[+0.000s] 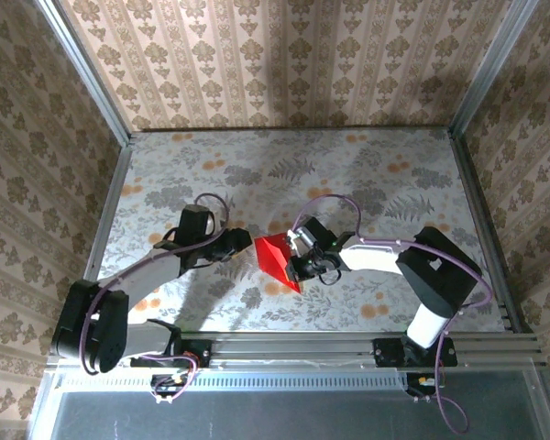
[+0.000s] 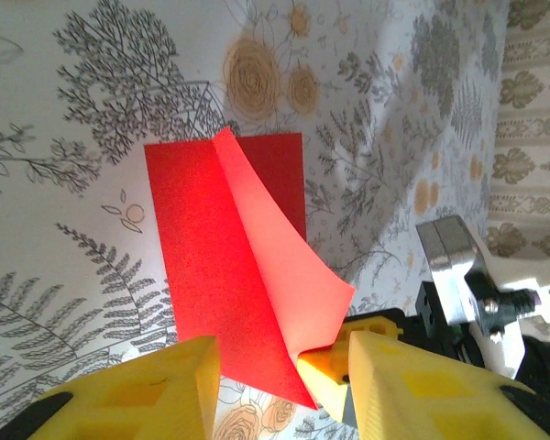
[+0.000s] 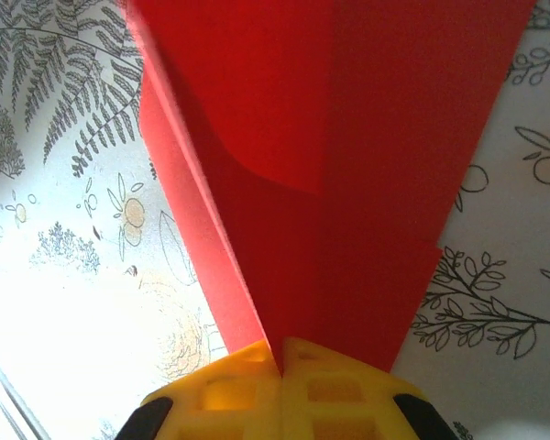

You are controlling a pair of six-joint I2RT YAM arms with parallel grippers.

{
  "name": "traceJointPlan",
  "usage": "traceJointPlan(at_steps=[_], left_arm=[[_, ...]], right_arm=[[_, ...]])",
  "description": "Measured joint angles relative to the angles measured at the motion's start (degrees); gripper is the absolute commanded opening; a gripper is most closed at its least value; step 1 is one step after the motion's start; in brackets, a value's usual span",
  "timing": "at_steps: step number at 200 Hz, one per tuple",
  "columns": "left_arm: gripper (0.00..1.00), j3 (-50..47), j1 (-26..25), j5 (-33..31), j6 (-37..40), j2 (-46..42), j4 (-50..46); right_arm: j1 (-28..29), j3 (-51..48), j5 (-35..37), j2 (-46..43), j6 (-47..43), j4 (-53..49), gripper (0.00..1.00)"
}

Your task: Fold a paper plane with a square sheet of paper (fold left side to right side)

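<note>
The square sheet of paper (image 1: 275, 258) is bright red and lies mid-table between both grippers, partly folded. In the left wrist view the sheet (image 2: 209, 266) rests flat while a paler flap curls up over it from the right. My right gripper (image 1: 302, 264) is shut on that flap's edge, and its yellow fingers (image 2: 330, 371) pinch the flap's lower corner. In the right wrist view the right gripper (image 3: 282, 356) clamps the red paper (image 3: 348, 183), which fans away from it. My left gripper (image 1: 245, 246) stands open (image 2: 280, 390) at the sheet's left side, its jaws apart in the air beside the paper without touching it.
A floral tablecloth (image 1: 367, 174) covers the table, with patterned walls and metal frame rails (image 1: 110, 197) on three sides. The right arm's silver wrist part (image 2: 454, 266) sits close to my left gripper's right finger. Open cloth lies behind the paper.
</note>
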Motion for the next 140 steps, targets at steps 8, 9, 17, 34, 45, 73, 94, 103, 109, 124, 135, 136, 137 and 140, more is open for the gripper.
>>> traceJointPlan(at_steps=[8, 9, 17, 34, 45, 73, 94, 103, 109, 124, 135, 136, 137, 140], left_arm=[[0.42, 0.0, -0.5, 0.0, 0.0, 0.5, 0.2], [0.42, 0.0, -0.6, 0.0, 0.0, 0.5, 0.3], [0.42, 0.0, -1.1, 0.1, 0.0, 1.1, 0.7], [0.42, 0.0, -2.3, 0.2, 0.0, 2.8, 2.0], [0.42, 0.1, -3.5, 0.3, 0.0, 4.3, 2.8], [0.42, 0.7, -6.4, 0.4, 0.0, 8.6, 4.6], [0.42, 1.5, -7.5, 0.4, -0.1, 11.2, 6.0], [0.41, 1.9, -7.8, 0.4, -0.1, 12.2, 6.5], [0.42, 2.2, -7.9, 0.4, -0.1, 12.9, 6.8], [0.42, 2.8, -8.2, 0.4, -0.1, 14.2, 7.6], [0.41, 3.3, -8.4, 0.4, -0.1, 15.1, 8.1], [0.41, 3.3, -8.4, 0.4, -0.1, 15.3, 8.2], [0.41, 3.4, -8.5, 0.4, -0.1, 15.4, 8.3], [0.41, 3.5, -8.5, 0.3, -0.1, 15.6, 8.4]], right_arm=[[-0.4, -0.4, -1.0, 0.3, 0.4, 0.7, 0.01], [-0.5, -0.5, -1.2, 0.3, 0.5, 0.8, 0.01], [-0.8, -0.8, -2.1, 0.6, 0.9, 1.5, 0.01], [-1.3, -1.2, -3.7, 0.9, 1.7, 2.9, 0.01], [-1.5, -1.2, -4.5, 1.1, 2.1, 3.5, 0.02], [-1.9, -1.4, -6.1, 1.2, 3.2, 5.7, 0.02], [-2.3, -2.1, -7.1, 1.3, 3.8, 7.2, 0.02], [-2.4, -2.4, -7.5, 1.4, 4.1, 7.5, 0.03], [-2.5, -2.4, -7.7, 1.5, 4.3, 7.5, 0.03], [-2.6, -2.7, -8.0, 1.5, 4.5, 7.9, 0.03], [-2.7, -2.7, -8.2, 1.5, 4.7, 8.2, 0.03], [-2.7, -2.7, -8.2, 1.5, 4.7, 8.2, 0.03], [-2.7, -2.7, -8.2, 1.5, 4.7, 8.2, 0.03], [-2.7, -2.7, -8.2, 1.5, 4.7, 8.3, 0.03]])
